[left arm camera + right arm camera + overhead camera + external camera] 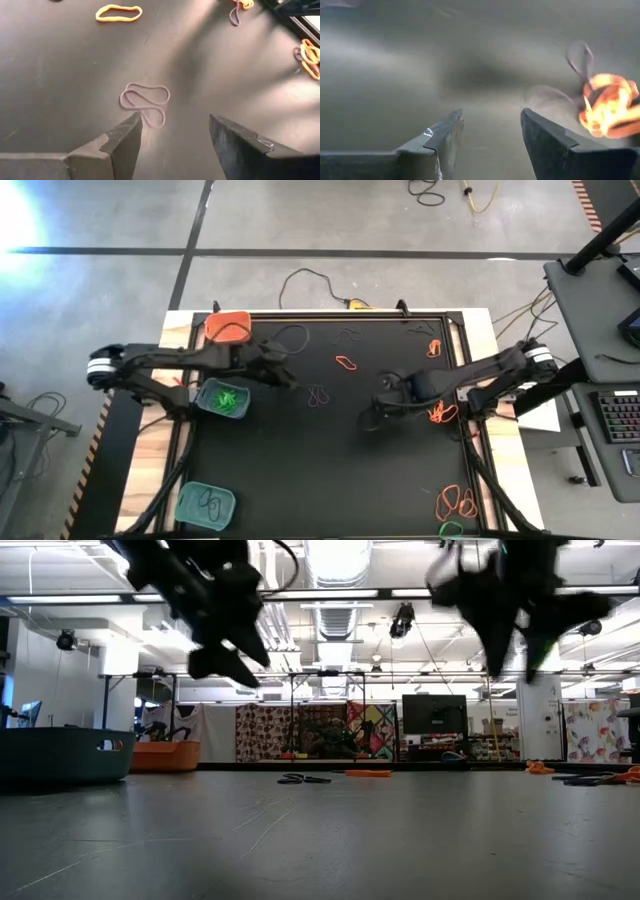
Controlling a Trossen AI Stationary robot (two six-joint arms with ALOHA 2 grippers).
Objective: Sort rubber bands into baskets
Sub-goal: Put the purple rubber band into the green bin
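Observation:
My left gripper (292, 380) (172, 120) is open and hovers above the black mat. A small cluster of dark rubber bands (145, 100) (318, 395) lies flat on the mat just ahead of its fingertips. My right gripper (375, 408) (492, 115) is open and empty above the mat's middle right. A pile of orange bands (440, 413) (607, 112) lies beside it. An orange basket (228, 327) stands at the far left. A teal basket (222, 398) holds green bands. A second teal basket (205, 505), at the near left, holds dark bands. In the low view both grippers (235, 665) (510, 655) hang clear of the table.
A single orange band (346, 363) (119, 12) lies on the mat beyond the dark cluster. More orange bands (434, 348) (455, 502), a green one (450, 528) and dark ones (350, 335) are scattered toward the right and far edges. Cables run past the table's far edge.

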